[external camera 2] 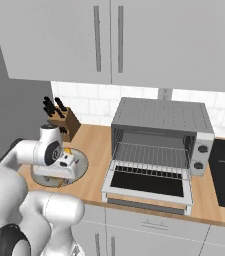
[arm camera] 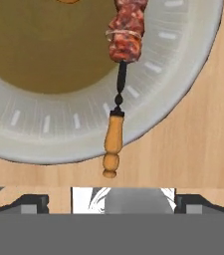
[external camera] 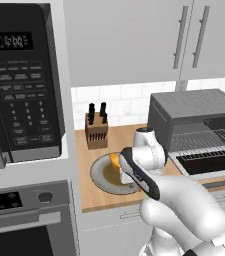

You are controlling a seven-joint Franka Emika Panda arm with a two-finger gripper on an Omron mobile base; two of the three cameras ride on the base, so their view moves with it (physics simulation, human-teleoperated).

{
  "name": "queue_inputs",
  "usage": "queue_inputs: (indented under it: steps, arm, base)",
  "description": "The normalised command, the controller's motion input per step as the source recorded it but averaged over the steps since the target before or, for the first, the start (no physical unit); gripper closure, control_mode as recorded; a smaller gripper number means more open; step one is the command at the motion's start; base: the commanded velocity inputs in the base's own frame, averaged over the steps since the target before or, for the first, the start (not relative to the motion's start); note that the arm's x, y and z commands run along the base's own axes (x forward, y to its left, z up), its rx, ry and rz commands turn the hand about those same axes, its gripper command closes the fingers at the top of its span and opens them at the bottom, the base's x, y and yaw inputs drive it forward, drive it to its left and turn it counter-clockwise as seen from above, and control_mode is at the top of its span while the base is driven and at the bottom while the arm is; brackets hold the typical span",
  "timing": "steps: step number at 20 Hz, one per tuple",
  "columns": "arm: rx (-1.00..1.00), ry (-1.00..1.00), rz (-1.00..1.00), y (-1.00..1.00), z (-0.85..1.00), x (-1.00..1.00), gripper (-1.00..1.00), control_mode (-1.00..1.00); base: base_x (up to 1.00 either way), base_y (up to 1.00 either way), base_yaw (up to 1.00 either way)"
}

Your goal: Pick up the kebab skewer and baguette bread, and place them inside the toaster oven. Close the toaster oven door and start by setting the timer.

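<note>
Below the hand camera, the thin kebab skewer (arm camera: 119, 84) with reddish-brown meat chunks and a turned wooden handle lies on the round grey plate (arm camera: 183, 79), its handle overhanging the rim above the wooden counter (arm camera: 203, 149). The jaws of the two-finger gripper (external camera 2: 63, 172) are spread. The stubby golden-orange baguette bread (external camera: 114, 161) rests on the same plate. Farther back stands a wooden knife block (external camera: 96, 131). To the right, well apart, the boxy grey toaster oven (external camera 2: 159, 130) sits with its glass-windowed toaster oven door (external camera 2: 149, 185) folded down flat.
</note>
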Motion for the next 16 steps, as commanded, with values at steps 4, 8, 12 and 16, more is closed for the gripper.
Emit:
queue_inputs:
  steps: [4, 8, 12, 16]
  arm:
    - [0.00, 0.11, 0.00, 0.09, -0.26, 0.34, -1.00, -1.00]
    - [0.00, 0.04, 0.00, 0.00, -0.10, 0.21, -1.00, -1.00]
    - [0.00, 0.00, 0.00, -0.01, -0.01, 0.21, -1.00, -1.00]
    - [0.00, 0.00, 0.00, 0.00, -0.13, 0.22, -1.00, -1.00]
  base:
    - [0.00, 0.00, 0.00]
    - [0.00, 0.00, 0.00]
    - [0.00, 0.00, 0.00]
    - [0.00, 0.00, 0.00]
